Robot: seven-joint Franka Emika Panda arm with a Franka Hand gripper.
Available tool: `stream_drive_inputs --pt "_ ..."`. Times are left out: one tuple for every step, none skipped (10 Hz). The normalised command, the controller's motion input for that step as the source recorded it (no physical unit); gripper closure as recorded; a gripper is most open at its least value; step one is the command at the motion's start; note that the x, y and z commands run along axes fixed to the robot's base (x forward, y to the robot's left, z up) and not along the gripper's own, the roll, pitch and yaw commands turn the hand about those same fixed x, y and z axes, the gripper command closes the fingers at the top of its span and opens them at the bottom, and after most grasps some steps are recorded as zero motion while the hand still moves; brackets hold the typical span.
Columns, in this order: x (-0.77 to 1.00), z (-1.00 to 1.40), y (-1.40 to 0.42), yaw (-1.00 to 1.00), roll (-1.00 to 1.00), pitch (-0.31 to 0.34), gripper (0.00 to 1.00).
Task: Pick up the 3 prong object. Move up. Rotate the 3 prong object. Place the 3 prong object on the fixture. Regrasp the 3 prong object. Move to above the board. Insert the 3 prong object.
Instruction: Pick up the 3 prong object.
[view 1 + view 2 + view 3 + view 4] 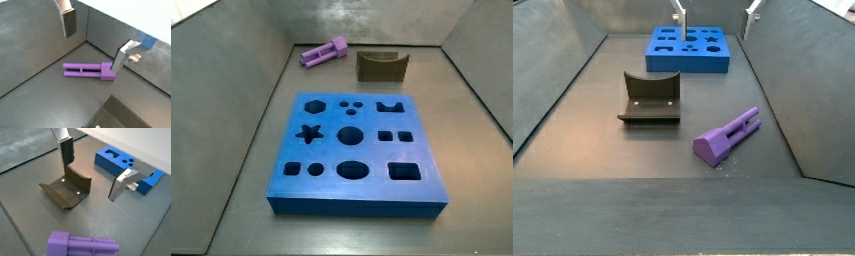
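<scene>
Side view first: the 3 prong object [727, 135] is just lying flat on the grey floor [593, 120], nothing holding it. It sits right beside the fixture [649, 98], not touching it, closer to one side wall. In a side view from the board's end, the purple piece [325, 51] is up by the back wall, at the far end of the floor, with the fixture [382, 66] next to it and the board [356, 150] lying nearer the camera and taking up the middle of the floor.

The board's cut-outs (star, circles, squares, hexagon) all look empty from there.

The gripper [97, 37] hangs up above the floor with its jaws wide apart and nothing between them. In both wrist views you can see the two silver fingers [69, 21] well separated. In a wrist view the purple peg [90, 70] lies on the floor under the gripper, one finger plate overlapping its thick end in the picture, but I can't tell if it actually touches. In a wrist view the gripper [93, 170] frames the fixture [67, 189], curved notch facing up, and a corner of the board [113, 160] shows behind it. The peg [80, 245] pokes in at the edge there.
</scene>
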Motion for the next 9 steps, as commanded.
stream_drive_inputs --pt "-0.03 -0.03 0.00 0.00 0.00 0.010 0.00" --pt "0.00 0.00 0.02 0.00 0.00 0.000 0.00" --pt "-0.06 -0.07 0.11 0.03 0.00 0.000 0.00" --pt "0.00 -0.22 0.17 0.16 0.10 0.090 0.00" --pt "0.00 -0.53 0.74 -0.13 -0.06 0.093 0.00" --pt "0.00 -0.63 0.37 -0.58 -0.04 0.059 0.00" --pt "0.05 -0.58 0.08 -0.87 -0.04 -0.089 0.00" --pt "0.05 -0.54 0.00 -0.91 -0.06 -0.211 0.00" --pt "0.00 -0.47 0.00 -0.88 -0.10 -0.300 0.00"
